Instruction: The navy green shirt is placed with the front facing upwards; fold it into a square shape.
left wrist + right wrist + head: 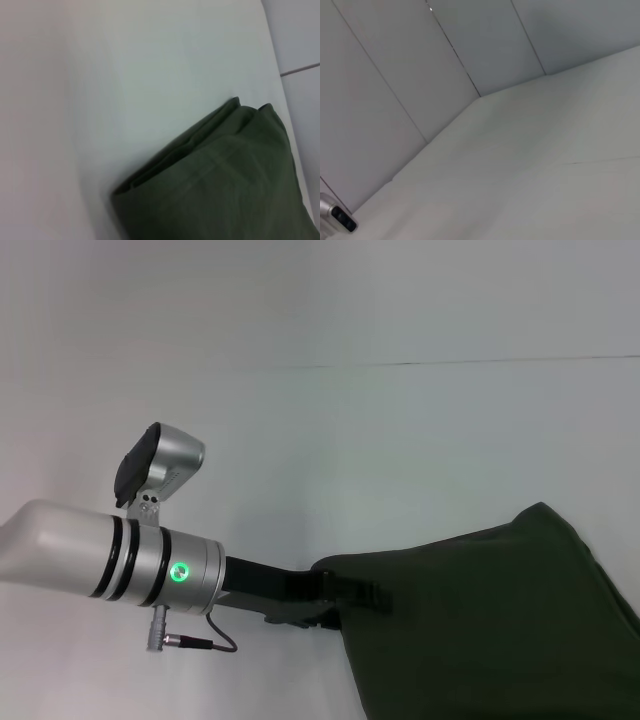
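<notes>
The navy green shirt [480, 625] lies bunched and folded over itself at the near right of the white table [400, 430], its nearest parts running off the head view's lower and right edges. The left gripper [352, 598] reaches in from the left, and its black fingers meet the shirt's left edge, their tips lying against or under the dark cloth; whether they pinch it or stand spread I cannot tell. Behind them the left arm [110, 555] stretches back to the left, silver and white, with one green light on its wrist and one thin cable looping below.

The left wrist view alone shows the shirt's [225, 185] layers: several stacked folds at one rounded corner, with a faint stitched hem line across the top layer, resting on the table [150, 60]. No print, collar or label shows in any view.

The right wrist view shows no shirt, only bare table [530, 175], grey wall panels [395, 65] beyond, and one small metal part [337, 217] at its corner. The right gripper appears nowhere.

One shirt, one arm seen.
</notes>
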`<action>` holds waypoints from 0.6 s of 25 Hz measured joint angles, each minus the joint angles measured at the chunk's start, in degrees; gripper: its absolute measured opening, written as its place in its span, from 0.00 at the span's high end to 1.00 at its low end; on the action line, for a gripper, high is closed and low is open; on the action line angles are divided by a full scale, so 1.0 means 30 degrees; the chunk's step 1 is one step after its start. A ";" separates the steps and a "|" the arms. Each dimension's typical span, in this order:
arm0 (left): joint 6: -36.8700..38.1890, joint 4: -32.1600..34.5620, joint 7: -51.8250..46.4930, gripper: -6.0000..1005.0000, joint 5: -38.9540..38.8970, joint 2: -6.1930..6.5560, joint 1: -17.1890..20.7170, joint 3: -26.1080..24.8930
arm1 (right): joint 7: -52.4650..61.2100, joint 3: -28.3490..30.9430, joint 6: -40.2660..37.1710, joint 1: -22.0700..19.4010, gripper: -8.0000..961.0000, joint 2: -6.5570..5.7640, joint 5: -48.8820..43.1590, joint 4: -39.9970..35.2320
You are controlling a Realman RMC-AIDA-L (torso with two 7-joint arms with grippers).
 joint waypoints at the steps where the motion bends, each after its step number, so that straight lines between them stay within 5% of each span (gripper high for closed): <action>1: -0.0073 -0.0071 -0.0004 0.17 0.0000 0.0000 -0.0069 0.0049 | -0.0002 0.0001 0.0003 -0.0002 0.04 0.0000 -0.0017 0.0000; 15: -0.1302 -0.0369 0.0675 0.21 -0.0435 -0.0084 -0.0488 0.0854 | 0.0019 -0.0031 0.0033 0.0067 0.04 -0.0039 -0.0080 0.0027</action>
